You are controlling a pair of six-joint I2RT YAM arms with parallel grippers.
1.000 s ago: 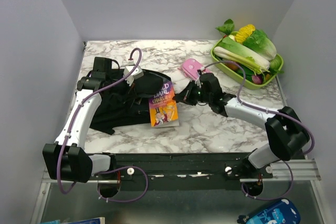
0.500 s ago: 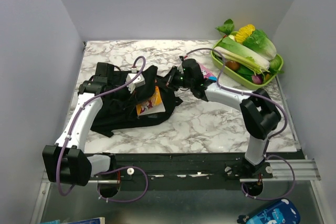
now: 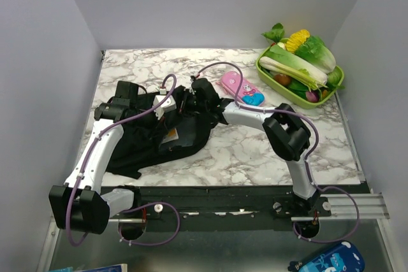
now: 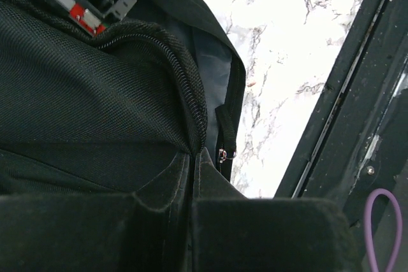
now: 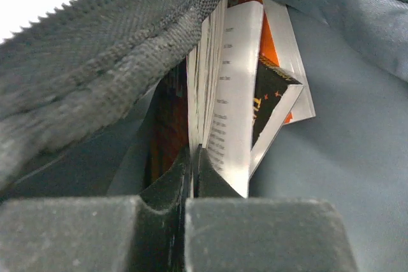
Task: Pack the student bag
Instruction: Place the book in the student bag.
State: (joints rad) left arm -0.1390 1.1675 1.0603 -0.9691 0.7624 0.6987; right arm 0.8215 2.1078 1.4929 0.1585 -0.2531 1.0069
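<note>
Student bag [image 3: 143, 141] lies slumped on the left half of the bench, closer to the near edge than the far one, with its mouth turned toward the middle. The left gripper [image 4: 193, 173] is clenched on the fabric lip just beside the zipper [image 4: 191, 97], lifting that edge so the opening gapes. The right gripper [image 5: 191, 160] is inside the opening, clamped on the edge of an orange-covered book [image 5: 233, 87] that sits mostly within the grey lining; only a sliver of it shows from above.

The weak point looks like the book itself. Its pages are fanned apart and one cover corner [image 5: 275, 103] is already bent over, so pushing deeper against the lining would likely crease it further or jam it askew. The pinch seems to take only part of the book's thickness, so loose pages could tear or slip.

If the left pinch slides off the lip, the soft mouth would drop onto the right wrist, and pulling out could then drag the book back with it, or haul the whole student bag across the bench.

Farther out, a pink case [image 3: 239, 87] lies near the right forearm and could be swept toward the far right corner, where the green vegetable tray [image 3: 261, 67] stands.
</note>
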